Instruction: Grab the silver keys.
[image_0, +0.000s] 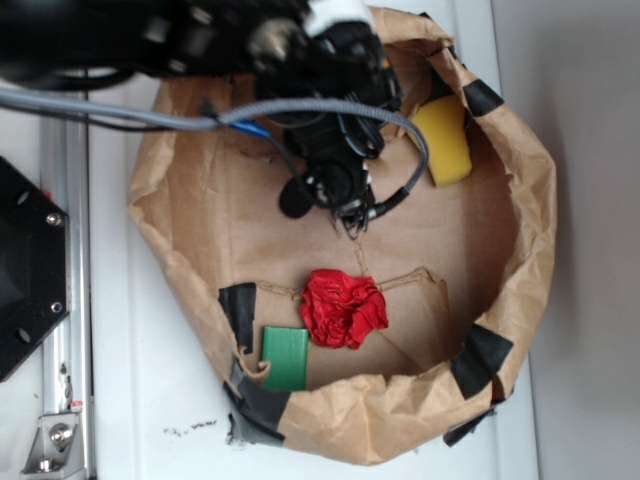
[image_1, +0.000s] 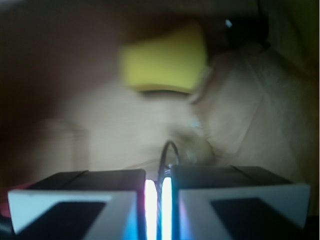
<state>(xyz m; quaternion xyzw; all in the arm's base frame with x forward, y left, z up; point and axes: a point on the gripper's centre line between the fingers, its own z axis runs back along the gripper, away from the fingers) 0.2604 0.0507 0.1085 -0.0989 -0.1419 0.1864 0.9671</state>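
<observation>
While it hangs over the paper bag's (image_0: 520, 200) far middle, the hand (image_0: 350, 215) is nearly closed, pinching the silver keys' (image_1: 169, 152) wire ring; a yellow sponge (image_0: 445, 140) lies near the far edge. A red cloth (image_0: 343, 308) sits toward the near edge.

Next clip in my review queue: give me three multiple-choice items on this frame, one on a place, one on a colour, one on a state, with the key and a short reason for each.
1. Where is the green block?
A. At the paper tray's lower edge, beside the red crumpled cloth
B. Under the end effector
C. Outside the tray

2. What colour is the sponge near the tray's top right?
A. Blue
B. Yellow
C. White

3. How do the end effector's jaws stand in the wrist view?
A. Wide open
B. Nearly closed, a thin wire loop rising between them
C. Out of view

Key: 1 A, the block lies at the cloth's lower left. 2 B, yellow in both views. 3 B, only a narrow gap shows.
</observation>
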